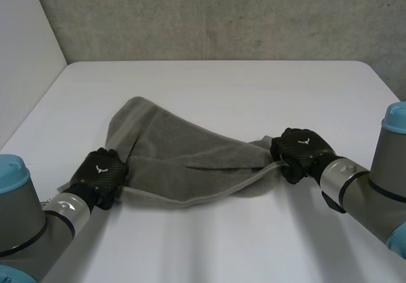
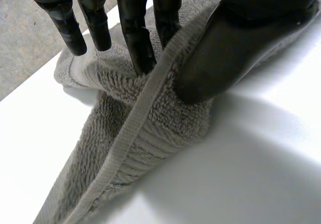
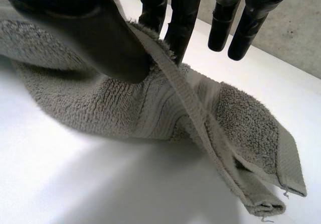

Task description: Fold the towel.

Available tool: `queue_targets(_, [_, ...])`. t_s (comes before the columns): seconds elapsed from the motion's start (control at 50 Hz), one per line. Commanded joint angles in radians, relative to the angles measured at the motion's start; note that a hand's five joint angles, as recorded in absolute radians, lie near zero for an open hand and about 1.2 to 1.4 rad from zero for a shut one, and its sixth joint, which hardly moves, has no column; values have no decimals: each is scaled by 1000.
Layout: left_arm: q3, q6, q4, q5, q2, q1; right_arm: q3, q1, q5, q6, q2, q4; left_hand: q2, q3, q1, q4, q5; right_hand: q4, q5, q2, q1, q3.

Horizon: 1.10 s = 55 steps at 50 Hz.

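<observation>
Towel [image 1: 184, 162], grey, bunched on table [image 1: 222, 86], strung from left hand [image 1: 99, 175] to right hand [image 1: 299, 151]. Head view: hand backs. Wrist views: each thumb and fingers pinching hem.

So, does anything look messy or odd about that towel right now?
Yes. The towel is not flat: it is bunched and twisted into a rumpled band between the left robot hand and the right robot hand, each pinching one end. Its corner shows loose threads.

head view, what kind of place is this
Probably a robot lab or test bench: a white table against a plain grey wall, with the left hand and right hand each pinching one grey towel.
</observation>
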Motion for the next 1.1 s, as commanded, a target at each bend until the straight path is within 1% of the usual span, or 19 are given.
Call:
queue_targets(0.02, [-1,-7,-7,0,24,2,-1,2,9,0,-11,12,153,-58,132,-66,127,-76,55,77,66,-53])
queue_targets(0.12, [5,-70,-18,1,144,5,-24,2,3,0,-84,87,153,-58,132,-66,127,-76,55,77,66,-53])
queue_targets(0.16, [17,-150,-15,3,217,13,-41,0,-13,0,-124,121,153,-58,132,-66,127,-76,55,77,66,-53])
queue_targets(0.28, [55,-231,-16,6,245,45,-72,2,-68,-14,-171,206,153,-58,132,-66,127,-76,55,77,66,-53])
queue_targets(0.34, [72,-239,-18,6,216,54,-57,0,-71,-52,-148,215,65,-58,44,-66,40,-76,55,77,66,-53])
queue_targets(0.38, [83,-236,-18,4,132,54,-47,3,-60,-84,-125,213,-29,-58,-49,-66,-54,-76,55,77,66,-53])
queue_targets(0.46, [101,-233,-26,4,67,54,-30,0,-57,-166,-39,196,-35,-58,-55,-66,-60,-76,55,77,66,-53])
queue_targets(0.54, [124,-236,-48,3,23,68,-27,-1,-56,-179,22,135,-32,-58,-53,-66,-57,-76,-129,-106,-118,-53])
queue_targets(0.64, [134,-244,-58,1,16,95,-24,-3,-47,-186,54,88,-29,-58,-50,-66,-54,-76,-229,-206,-218,-53])
queue_targets(0.72, [134,-244,-58,1,16,98,-15,-3,-50,-184,59,81,-29,-58,-50,-66,-54,-76,-282,-259,-271,-53])
queue_targets(0.76, [134,-244,-58,1,16,102,-11,-4,-37,-183,62,80,-29,-58,-50,-66,-54,-76,-436,-414,-426,-53])
queue_targets(0.82, [134,-247,-56,1,16,112,-9,-9,-22,-183,65,78,-32,-58,-52,-66,-57,-76,-461,-439,-450,-53])
queue_targets(0.86, [134,-245,-56,1,16,118,-7,-17,4,-186,71,78,-35,-58,-55,-66,-60,-76,-431,-409,-421,-53])
queue_targets(0.9, [134,-245,-56,1,16,121,-12,-32,51,-196,67,80,-41,-58,-61,-66,-66,-76,-152,-129,-141,-53])
queue_targets(0.92, [134,-244,-56,3,15,123,-12,-32,52,-196,67,80,-64,-58,-85,-66,-89,-76,-150,-127,-139,-53])
queue_targets(0.94, [134,-244,-56,3,15,123,-14,-43,58,-198,56,80,-64,-58,-85,-66,-89,-76,53,75,64,-53])
queue_targets(1.0, [129,-244,-55,3,15,126,-17,-63,52,-198,22,80,-199,-58,-220,-66,-224,-76,55,77,66,-53])
queue_targets(1.04, [120,-242,-53,0,15,128,-15,-67,49,-198,-4,80,-375,-58,-395,-66,-400,-76,55,77,66,-53])
queue_targets(1.1, [114,-239,-52,-2,15,126,-7,-70,41,-196,-44,81,-437,-58,-458,-66,-462,-76,55,77,66,-53])
